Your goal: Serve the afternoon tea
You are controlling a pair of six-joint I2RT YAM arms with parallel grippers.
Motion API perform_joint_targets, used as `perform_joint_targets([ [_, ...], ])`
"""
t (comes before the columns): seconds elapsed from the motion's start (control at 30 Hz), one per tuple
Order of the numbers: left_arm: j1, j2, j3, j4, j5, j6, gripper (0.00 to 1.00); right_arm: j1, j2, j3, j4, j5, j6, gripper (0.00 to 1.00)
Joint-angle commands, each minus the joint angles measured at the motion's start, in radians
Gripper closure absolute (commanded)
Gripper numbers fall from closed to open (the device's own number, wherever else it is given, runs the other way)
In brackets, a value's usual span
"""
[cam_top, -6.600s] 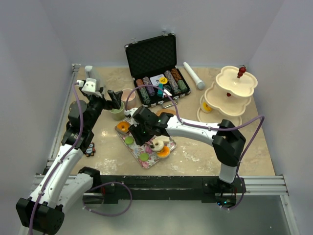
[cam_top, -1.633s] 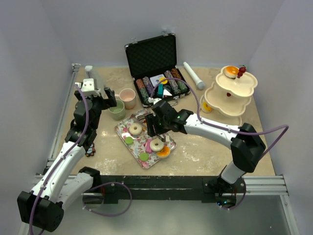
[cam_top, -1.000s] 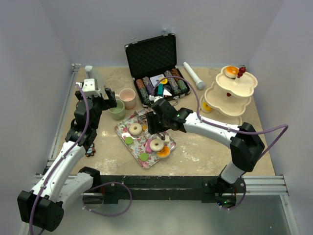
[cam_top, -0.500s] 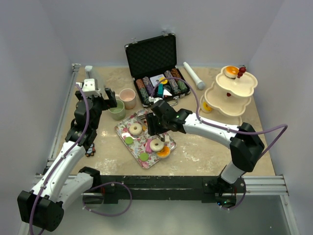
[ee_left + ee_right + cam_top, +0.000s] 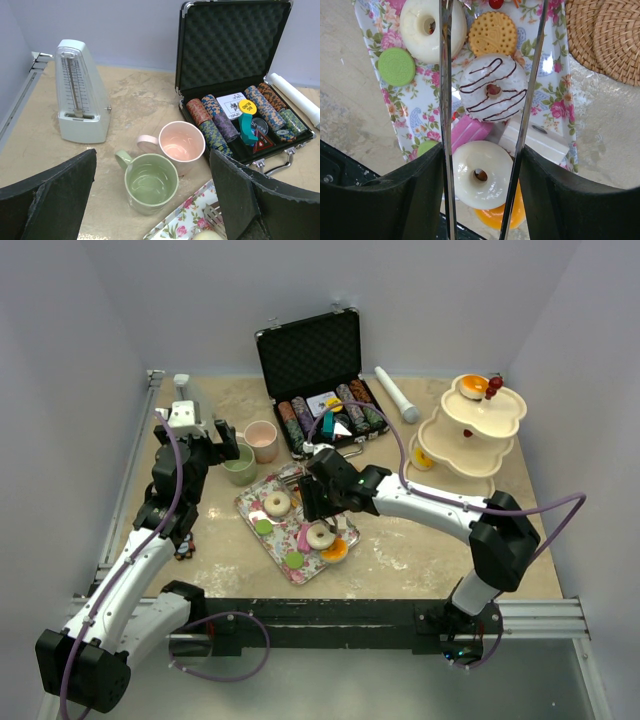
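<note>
- Right wrist: right gripper (image 5: 481,150) clamped on tongs (image 5: 445,100), blades straddling striped donut (image 5: 492,95) on floral tray (image 5: 547,107); adjacent pink cake (image 5: 467,132) could snag.
- Left gripper (image 5: 153,157) apart, near green cup (image 5: 150,182).

White arm links (image 5: 420,502), black joints (image 5: 498,540), purple cables (image 5: 540,507) (one per arm)

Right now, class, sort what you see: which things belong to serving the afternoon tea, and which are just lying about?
For the tea: three-tier stand, pink cup, green cup, striped donut, white donut, green macaron, tongs.
Lying about: poker chip case, metronome, woven coasters, white cylinder.
</note>
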Motion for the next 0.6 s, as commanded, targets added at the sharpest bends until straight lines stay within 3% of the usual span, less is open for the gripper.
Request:
perform_joint_targets([
  [0.0, -0.002, -0.007, 0.042, 0.017, 0.012, -0.001, 0.00, 0.010, 0.003, -0.001, 0.001, 0.024, 0.018, 0.41],
  [0.3, -0.002, -0.004, 0.040, 0.017, 0.015, -0.003, 0.00, 0.017, 0.011, 0.021, -0.001, 0.041, 0.010, 0.49],
  [0.57, -0.002, -0.005, 0.040, 0.017, 0.013, -0.003, 0.00, 0.014, -0.011, 0.166, -0.061, 0.079, -0.023, 0.59],
])
